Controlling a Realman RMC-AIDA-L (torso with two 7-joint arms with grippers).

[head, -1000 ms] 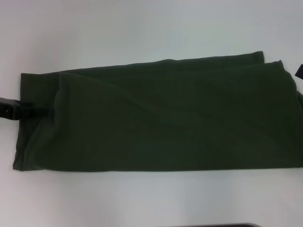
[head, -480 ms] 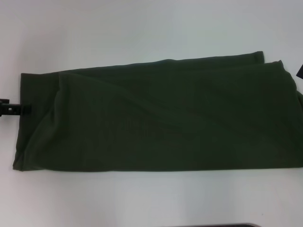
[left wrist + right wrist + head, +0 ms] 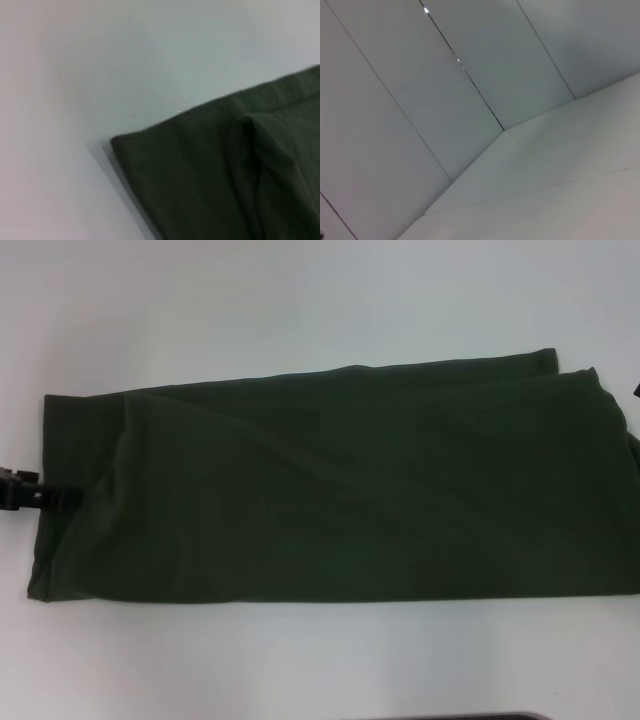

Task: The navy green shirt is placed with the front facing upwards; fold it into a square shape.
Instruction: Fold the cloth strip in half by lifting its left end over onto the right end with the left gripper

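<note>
The left gripper (image 3: 45, 494) is seen at the left edge of the head view, its fingers touching the left hem of the navy green shirt (image 3: 340, 485); that hem is not clamped. From the fingers rightward, the shirt is spread as a long folded band across the white table (image 3: 300, 300). The right gripper is hardly seen.
</note>
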